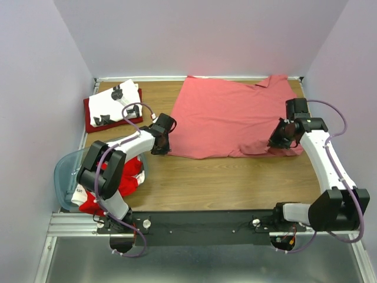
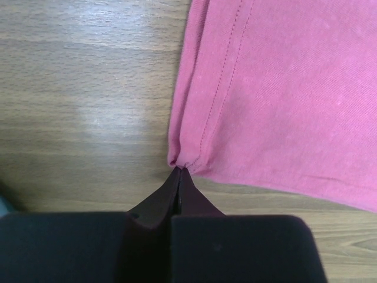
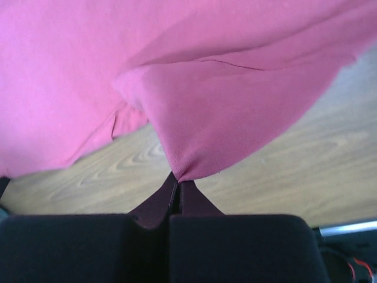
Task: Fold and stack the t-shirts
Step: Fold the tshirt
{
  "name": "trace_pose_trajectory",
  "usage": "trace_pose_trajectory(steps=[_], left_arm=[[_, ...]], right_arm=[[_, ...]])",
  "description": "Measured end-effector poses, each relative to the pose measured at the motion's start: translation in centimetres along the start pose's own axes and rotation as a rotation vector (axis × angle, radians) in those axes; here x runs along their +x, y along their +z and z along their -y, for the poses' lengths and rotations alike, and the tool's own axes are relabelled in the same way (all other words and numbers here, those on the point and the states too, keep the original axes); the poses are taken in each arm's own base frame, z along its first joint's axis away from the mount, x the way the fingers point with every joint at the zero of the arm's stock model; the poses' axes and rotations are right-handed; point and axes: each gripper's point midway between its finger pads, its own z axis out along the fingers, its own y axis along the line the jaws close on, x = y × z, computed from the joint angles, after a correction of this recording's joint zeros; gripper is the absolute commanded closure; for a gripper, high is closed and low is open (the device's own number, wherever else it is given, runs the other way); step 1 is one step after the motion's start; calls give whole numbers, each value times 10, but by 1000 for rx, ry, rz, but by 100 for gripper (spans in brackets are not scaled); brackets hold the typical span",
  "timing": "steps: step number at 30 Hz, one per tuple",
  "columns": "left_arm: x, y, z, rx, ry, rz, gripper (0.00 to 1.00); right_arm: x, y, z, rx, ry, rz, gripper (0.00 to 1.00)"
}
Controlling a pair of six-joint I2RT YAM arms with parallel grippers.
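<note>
The salmon-pink shirt (image 1: 227, 115) lies spread across the back of the counter (image 1: 235, 186), with the left gripper (image 2: 179, 171) and right gripper (image 3: 177, 177) each pinched shut on only a tiny bit of its near edge, so a hard pull could slip it free.

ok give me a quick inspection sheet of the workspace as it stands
surface: wooden table
job's things: salmon-pink shirt spread out; white printed shirt folded on dark red shirt, back left; red and white shirts heaped front left
clutter: pale-blue tub holding that heap
grippers: left gripper shut on the pink shirt's near-left corner; right gripper shut on its lifted right side
cables: purple cables along both arms
surroundings: lilac walls on three sides
</note>
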Motion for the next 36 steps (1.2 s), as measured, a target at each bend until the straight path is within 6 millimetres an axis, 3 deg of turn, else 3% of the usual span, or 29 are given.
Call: trace_pose_trajectory(steps=[8, 18, 28, 31, 36], left_arm=[[-22, -23, -3, 45, -45, 73, 100], [-49, -61, -21, 97, -124, 184, 100], [-30, -76, -36, 109, -136, 173, 100], [-30, -74, -35, 119, -132, 167, 95], [-24, -47, -30, 106, -103, 89, 81]], right_arm=[[20, -55, 4, -38, 31, 4, 99], [57, -84, 10, -67, 76, -87, 99], [73, -103, -3, -161, 152, -123, 100], [72, -102, -4, -156, 168, -130, 100], [71, -101, -6, -157, 188, -128, 99]])
